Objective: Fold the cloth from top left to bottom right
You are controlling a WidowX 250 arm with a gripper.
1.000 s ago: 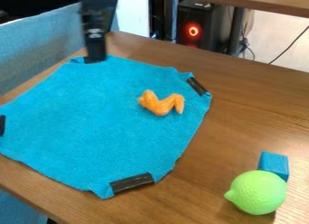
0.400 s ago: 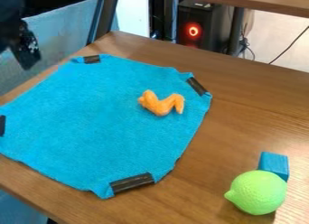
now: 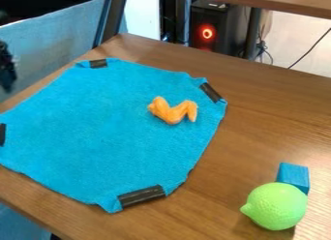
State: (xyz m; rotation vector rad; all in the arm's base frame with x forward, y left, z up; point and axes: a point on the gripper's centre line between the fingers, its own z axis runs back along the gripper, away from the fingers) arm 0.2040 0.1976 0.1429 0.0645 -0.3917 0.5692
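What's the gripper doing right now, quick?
Gripper: at the left edge, beside the cloth; whether open or closed cannot be told.

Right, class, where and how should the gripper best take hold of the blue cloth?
Probably by the upper-left corner of the cloth, at the black strip there, pinching from above: the cloth lies flat on the table, and that corner narrows to a short edge.
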